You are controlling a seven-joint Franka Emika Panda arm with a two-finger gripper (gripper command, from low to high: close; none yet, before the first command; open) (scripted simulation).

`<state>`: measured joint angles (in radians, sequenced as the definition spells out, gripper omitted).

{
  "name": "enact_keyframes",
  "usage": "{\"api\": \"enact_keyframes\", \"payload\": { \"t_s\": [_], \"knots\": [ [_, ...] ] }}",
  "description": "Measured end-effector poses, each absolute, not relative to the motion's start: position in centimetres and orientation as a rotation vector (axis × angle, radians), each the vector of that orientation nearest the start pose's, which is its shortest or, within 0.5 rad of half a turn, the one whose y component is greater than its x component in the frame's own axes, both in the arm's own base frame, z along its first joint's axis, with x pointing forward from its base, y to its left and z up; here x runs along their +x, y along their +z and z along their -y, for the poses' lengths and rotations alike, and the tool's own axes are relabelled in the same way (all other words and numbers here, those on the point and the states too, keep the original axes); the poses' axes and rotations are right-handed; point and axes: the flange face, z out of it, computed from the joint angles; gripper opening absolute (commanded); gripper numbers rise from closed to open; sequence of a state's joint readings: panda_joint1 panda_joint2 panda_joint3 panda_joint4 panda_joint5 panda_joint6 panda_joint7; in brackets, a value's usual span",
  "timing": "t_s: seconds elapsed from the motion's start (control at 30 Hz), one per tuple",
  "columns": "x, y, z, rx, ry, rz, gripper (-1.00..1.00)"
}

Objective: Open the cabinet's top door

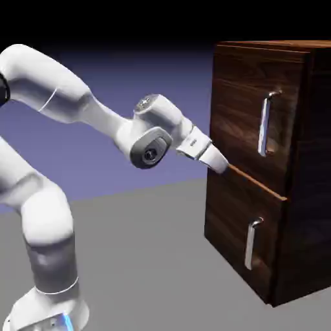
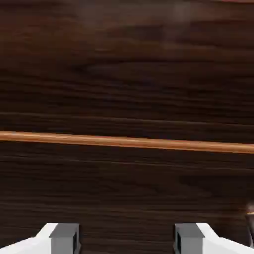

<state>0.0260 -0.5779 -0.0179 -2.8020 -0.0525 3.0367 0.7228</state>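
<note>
End effector wide, empty. Door stiff, hinged; grip its smooth handle, up beyond the fingertips.

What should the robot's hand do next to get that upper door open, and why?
Probably shift toward the top door's handle. The hand sits open and empty at the seam between the two panels near the cabinet's edge, away from that bar.
</note>
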Motion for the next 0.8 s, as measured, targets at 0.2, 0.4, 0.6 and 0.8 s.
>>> {"api": "enact_keyframes", "payload": {
  "t_s": [0.2, 0.4, 0.6, 0.8],
  "knots": [
    [38.8, 49.7, -1.7, -2.650, -1.262, -0.479, 0.00],
    [38.3, 52.5, -2.2, -2.739, -1.446, -0.076, 0.00],
    [37.6, 54.7, -2.3, -2.784, -1.623, 0.337, 0.00],
    [36.8, 56.4, -1.8, -2.788, -1.789, 0.758, 0.00]
  ]
}}
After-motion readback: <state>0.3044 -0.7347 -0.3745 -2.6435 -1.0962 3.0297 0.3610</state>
